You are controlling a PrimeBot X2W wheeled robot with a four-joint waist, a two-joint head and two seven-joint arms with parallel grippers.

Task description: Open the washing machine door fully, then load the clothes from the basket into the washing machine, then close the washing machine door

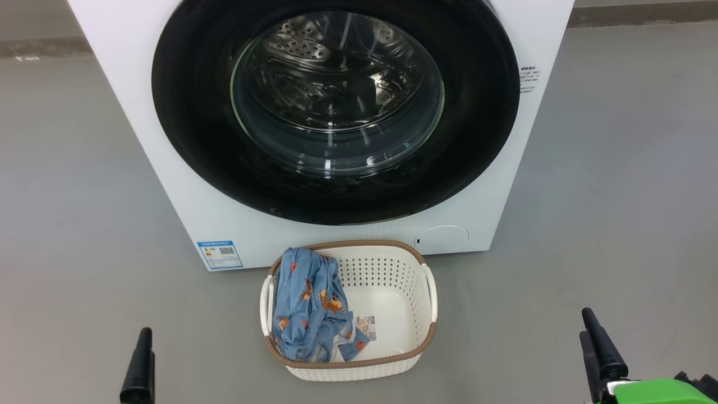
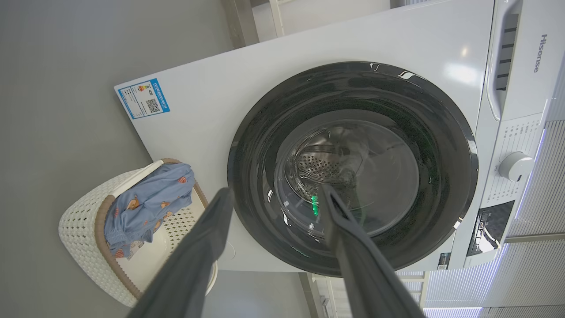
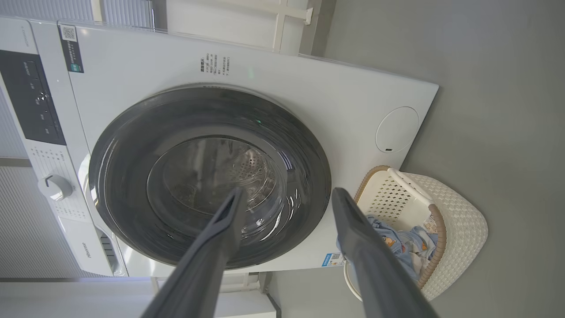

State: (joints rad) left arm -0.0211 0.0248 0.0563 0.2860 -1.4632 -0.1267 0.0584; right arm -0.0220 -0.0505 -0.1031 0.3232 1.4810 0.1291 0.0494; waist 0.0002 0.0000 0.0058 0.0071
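While the washing machine door (image 1: 335, 106) sits shut and flush against the white washing machine (image 1: 140, 129), both hands hang back from it, presumably so the door has room to swing before anything is loaded. The left hand (image 2: 274, 190) has its two long fingers spread wide and holds nothing. The right hand (image 3: 288, 191) is spread the same way and is also empty.

The basket (image 1: 429, 336) stands on the grey floor (image 1: 617, 196) just in front of the machine, below the door, which puts it within easy reach of either arm. The clothes (image 1: 305, 303), blue with small bears, are heaped against the basket's left wall, leaving its bottom and the paper label (image 1: 366, 327) bare.

From the head view, the top of the machine is cut off, but the basket's inside is plain. Each wrist view takes in the whole door and adds the control panel with its white dial (image 2: 514, 166). It is hard to tell where the door's pull sits, though possibly at the rim nearest that panel.
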